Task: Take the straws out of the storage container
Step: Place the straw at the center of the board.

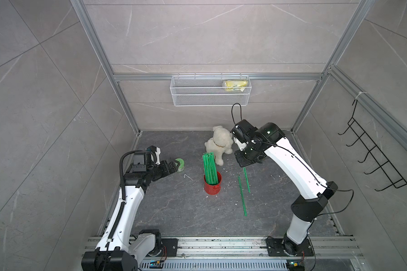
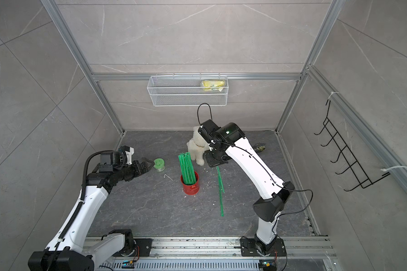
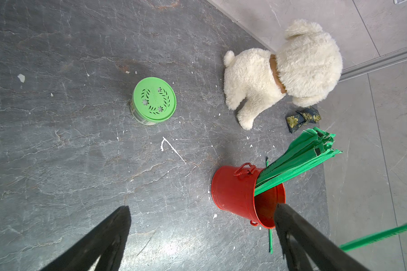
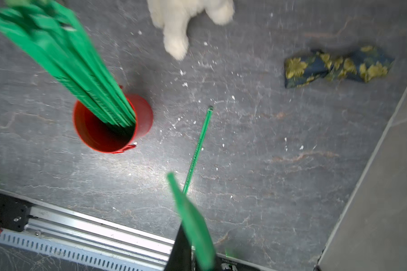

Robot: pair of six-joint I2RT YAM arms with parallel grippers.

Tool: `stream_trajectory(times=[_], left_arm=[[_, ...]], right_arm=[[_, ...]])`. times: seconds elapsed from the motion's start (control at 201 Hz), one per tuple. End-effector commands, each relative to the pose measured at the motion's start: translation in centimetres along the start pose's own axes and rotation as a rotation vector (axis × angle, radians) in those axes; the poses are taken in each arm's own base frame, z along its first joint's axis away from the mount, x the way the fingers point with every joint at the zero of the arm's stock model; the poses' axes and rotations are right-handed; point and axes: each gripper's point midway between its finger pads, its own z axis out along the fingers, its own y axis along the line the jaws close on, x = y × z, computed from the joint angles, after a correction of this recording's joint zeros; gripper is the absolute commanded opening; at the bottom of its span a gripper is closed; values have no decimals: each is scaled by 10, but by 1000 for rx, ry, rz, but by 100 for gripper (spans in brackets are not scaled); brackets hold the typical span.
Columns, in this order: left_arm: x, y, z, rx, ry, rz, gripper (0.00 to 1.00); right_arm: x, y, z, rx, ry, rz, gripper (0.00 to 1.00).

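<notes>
Grey stone tabletop (image 1: 174, 211) bears the scene. Left tool (image 3: 201, 212), at 10 o'clock of the storage container (image 1: 212, 186), stands jaws apart and empty; right tool (image 4: 186, 234), at 2 o'clock, is clamped on one straw (image 4: 188, 211). Mid-tabletop, the container holds most straws (image 1: 209, 167) upright, bunched; a loose straw (image 1: 242, 197) lies at 4 o'clock. Step in hand, as judged: setting down a drawn straw. Next move calls for lowering, release, then reaching for the bunch.

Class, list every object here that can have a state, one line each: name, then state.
left gripper: open, empty.
right gripper: shut on held straw.
storage container: upright, partly filled.
bundled straws: standing in container, leaning.
loose straw: lying flat on table.
green-lidded jar: upright, lid on.
plush dog: upright.
wire basket: hung up, holding yellow packet.
</notes>
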Motion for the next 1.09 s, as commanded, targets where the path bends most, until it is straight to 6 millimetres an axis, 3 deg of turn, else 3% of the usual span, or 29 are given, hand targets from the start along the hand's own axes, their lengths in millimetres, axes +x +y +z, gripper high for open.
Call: stream_trajectory(times=[0.0,0.204,0.498,1.085], left_arm=[[-10,-18,-13,52,-28,48,100],[-9,-17,-12,52,-21,43,100],[-9,-16,-10,48,-17,40,100],[-8,-16,-9,46,-15,41,100]], right_arm=[[8,-19,3,-21,-25,112,7],[29,-35,60,-36,67,197,7],[43,-39,124,-47,193,233,7],[55,-36,200,-58,357,249,9]])
